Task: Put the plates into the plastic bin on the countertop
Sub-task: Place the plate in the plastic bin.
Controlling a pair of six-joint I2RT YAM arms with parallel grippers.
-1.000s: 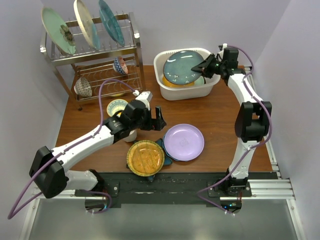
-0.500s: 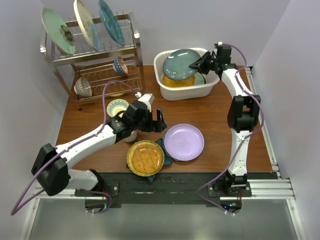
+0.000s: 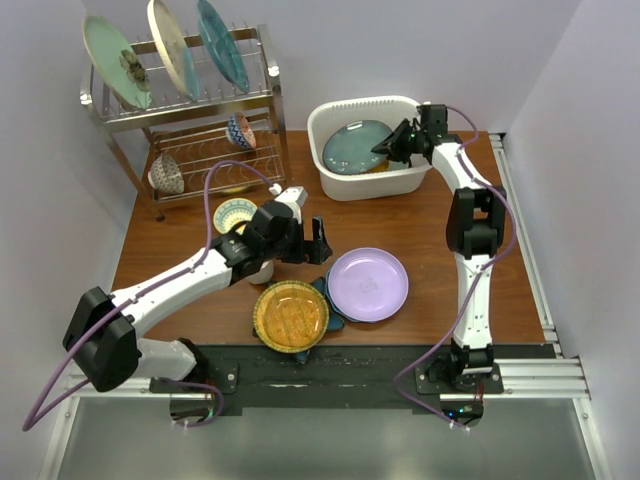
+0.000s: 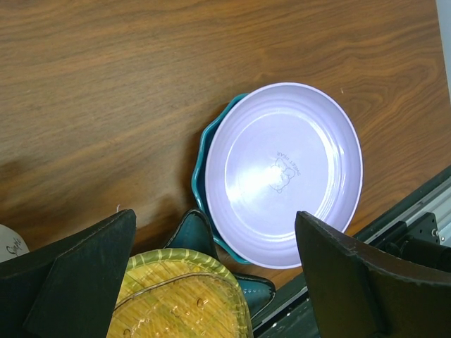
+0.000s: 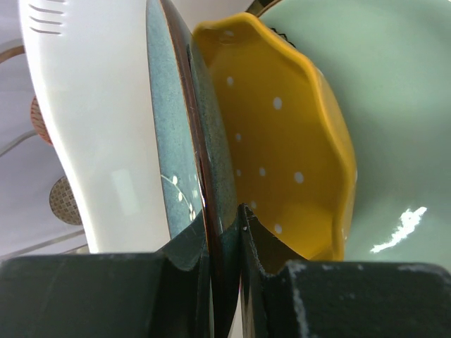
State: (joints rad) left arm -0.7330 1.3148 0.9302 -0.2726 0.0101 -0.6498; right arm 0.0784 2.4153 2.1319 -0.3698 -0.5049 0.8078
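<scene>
- Inside the white rectangular plastic bin (image 3: 370,186), three plates: a dark teal glazed plate (image 3: 352,148), an orange white-dotted scalloped plate (image 5: 275,141) and a mint green plate (image 5: 380,105).
- The right gripper (image 3: 392,146) has its fingers pinched narrow on the teal plate's rim.
- On the reddish-brown wood countertop (image 3: 430,230), five plates: lavender (image 3: 368,284), amber (image 3: 290,315), a teal one beneath each and a small patterned one.
- The left gripper (image 3: 312,245) hangs above them, its fingers spread wide and holding nothing.
- The steel wire rack (image 3: 270,90) holds three upright plates.

White plastic bin (image 3: 375,185). Inside the bin: mottled dark teal plate (image 3: 355,147) with a brown edge; yellow-orange plate (image 5: 282,141) with white dots; plain mint plate (image 5: 394,105). In front of the bin, on the reddish-brown wood-grain countertop (image 3: 440,230): plain lavender plate (image 3: 367,284); teal plate (image 4: 211,144); amber plate (image 3: 290,315).
</scene>
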